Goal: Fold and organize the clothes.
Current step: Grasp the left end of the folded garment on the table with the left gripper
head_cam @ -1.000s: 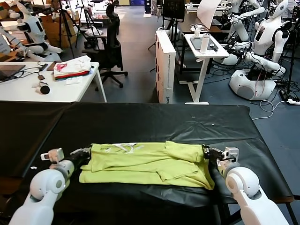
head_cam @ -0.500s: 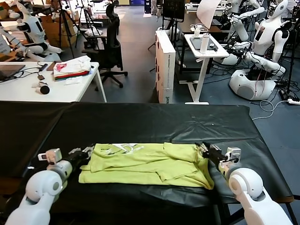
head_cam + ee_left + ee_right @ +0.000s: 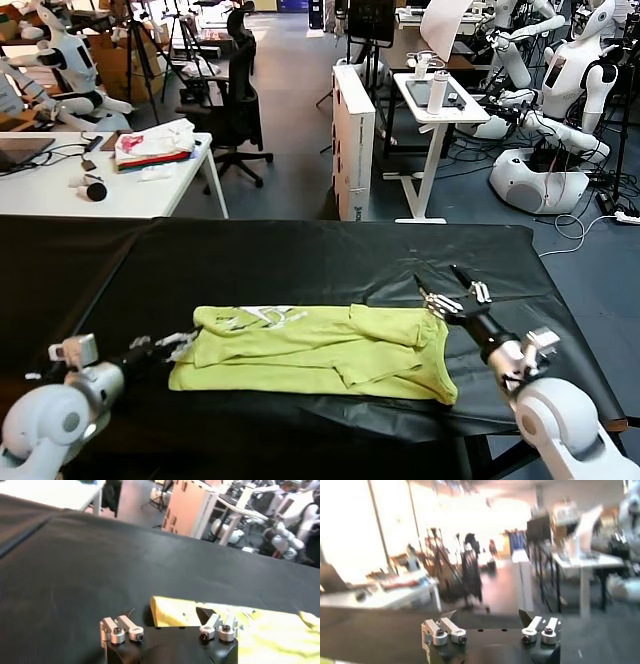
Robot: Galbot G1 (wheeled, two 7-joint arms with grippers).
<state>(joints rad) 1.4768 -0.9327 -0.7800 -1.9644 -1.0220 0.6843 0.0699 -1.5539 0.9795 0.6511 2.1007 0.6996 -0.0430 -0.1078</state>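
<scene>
T-shirt [image 3: 315,350] lies folded into a long band across the near middle of the black counter [image 3: 300,265]. Left pincer [image 3: 168,345] released, just off its left end; right pincer [image 3: 450,295] released, raised by the right end. Lengthwise fold looks done; next calls for regrasping the ends to fold crosswise.

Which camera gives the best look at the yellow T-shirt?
The head view: the whole T-shirt lies folded on the black table. The left wrist view catches only one end of it; the right wrist view shows only a sliver.
</scene>
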